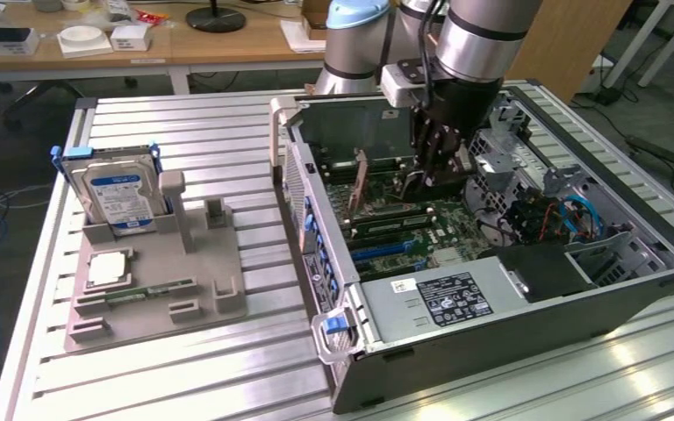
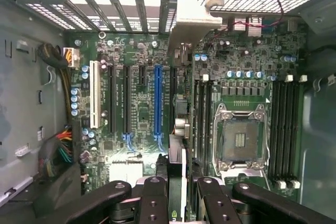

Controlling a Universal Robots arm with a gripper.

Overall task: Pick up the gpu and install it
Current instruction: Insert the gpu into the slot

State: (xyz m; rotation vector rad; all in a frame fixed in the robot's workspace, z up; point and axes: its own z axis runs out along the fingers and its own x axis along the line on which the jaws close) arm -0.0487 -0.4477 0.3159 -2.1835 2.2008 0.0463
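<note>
The gpu [image 1: 363, 180] stands on edge inside the open computer case [image 1: 512, 329], its brownish board edge showing above the motherboard [image 1: 413, 232]. My gripper [image 1: 431, 180] reaches down into the case and is shut on the card's end. In the wrist view the gpu [image 2: 177, 156] runs edge-on between my two black fingers [image 2: 153, 200], and its metal bracket [image 2: 191, 17] is still short of the case's rear slots. The card hangs just beside the long blue slot [image 2: 158, 100], on the side toward the processor socket [image 2: 239, 140]. Whether it touches the board I cannot tell.
A grey holder [image 1: 161, 263] on the slatted table at the exterior view's left carries the silver blue-labelled hard drive [image 1: 120, 193], a green memory stick [image 1: 150, 289] and a square chip [image 1: 109, 267]. Cables [image 1: 565, 219] and a drive cage crowd the case's right.
</note>
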